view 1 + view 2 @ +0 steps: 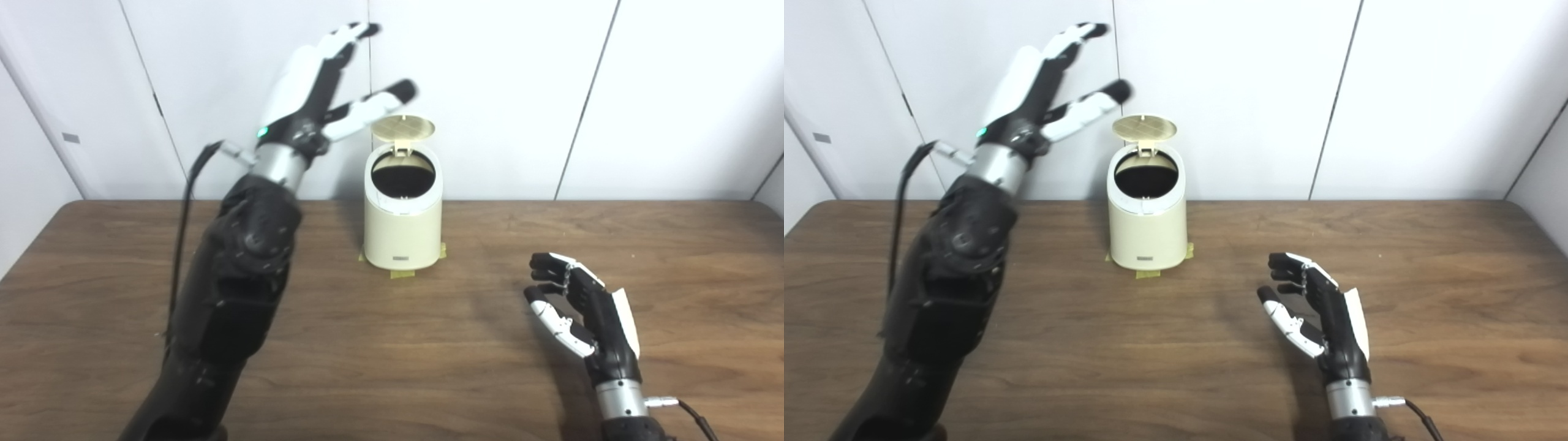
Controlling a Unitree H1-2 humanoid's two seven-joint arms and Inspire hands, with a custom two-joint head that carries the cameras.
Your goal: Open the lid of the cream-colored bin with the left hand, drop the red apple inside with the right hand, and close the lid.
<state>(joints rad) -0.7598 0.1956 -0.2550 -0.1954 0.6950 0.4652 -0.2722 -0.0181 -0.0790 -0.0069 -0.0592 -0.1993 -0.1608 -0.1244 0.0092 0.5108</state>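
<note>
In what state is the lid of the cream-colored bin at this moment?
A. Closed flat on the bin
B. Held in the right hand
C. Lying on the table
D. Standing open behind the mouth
D: the lid stands upright behind the bin's dark open mouth.

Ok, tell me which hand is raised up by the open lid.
The left hand, fingers spread, up level with the bin's raised lid; the right hand sits low over the table.

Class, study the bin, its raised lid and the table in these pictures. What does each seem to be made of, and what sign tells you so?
Bin: probably moulded plastic, cream, smooth and matt; walls seamless with rounded edges.
Lid: likely the same plastic; its underside shows a faint moulded grid.
Table: dark brown wood or wood-look laminate; streaky grain with a dull sheen. The pictures cannot settle which.
</note>
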